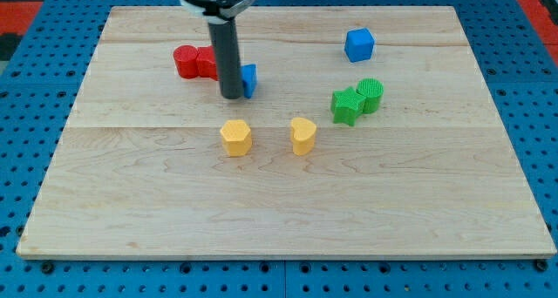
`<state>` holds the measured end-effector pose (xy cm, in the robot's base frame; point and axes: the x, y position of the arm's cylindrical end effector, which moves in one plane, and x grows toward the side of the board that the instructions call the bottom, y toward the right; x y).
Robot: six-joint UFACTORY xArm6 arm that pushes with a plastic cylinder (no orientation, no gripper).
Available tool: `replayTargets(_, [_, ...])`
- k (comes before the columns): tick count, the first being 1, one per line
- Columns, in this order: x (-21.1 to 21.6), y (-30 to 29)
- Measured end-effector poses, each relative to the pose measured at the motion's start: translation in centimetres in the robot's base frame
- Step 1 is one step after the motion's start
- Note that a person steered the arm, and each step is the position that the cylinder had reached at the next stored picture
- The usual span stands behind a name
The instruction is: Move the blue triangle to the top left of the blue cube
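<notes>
My tip (233, 97), a bare rod with no fingers and holding nothing, presses against the blue triangle (249, 79) at its 9 o'clock side, just beside the red blocks (193, 62), while the blue cube (358, 45) sits well apart toward 2 o'clock on the wooden board (288, 211).

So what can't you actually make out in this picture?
- Blue triangle: partly hidden behind my rod in the camera view, so its shape is unclear.
- My tip: whether it touches that block, I cannot tell.
- Red blocks: the rod covers their right end.
- Arm above the rod: cut off by the view's top.
</notes>
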<state>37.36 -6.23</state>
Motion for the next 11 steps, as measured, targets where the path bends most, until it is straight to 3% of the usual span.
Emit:
replayTargets(1, [-1.4, 5.2])
replayTargets(2, [-4.2, 6.0])
replayTargets(4, [-3.5, 2.4])
replayTargets(5, [-7.2, 2.0])
replayTargets(7, [-9.5, 9.1])
replayTargets(8, [-10.6, 6.3])
replayTargets(9, [-11.9, 11.9])
replayTargets(10, [-14.8, 7.8])
replayTargets(11, [-16.3, 11.5])
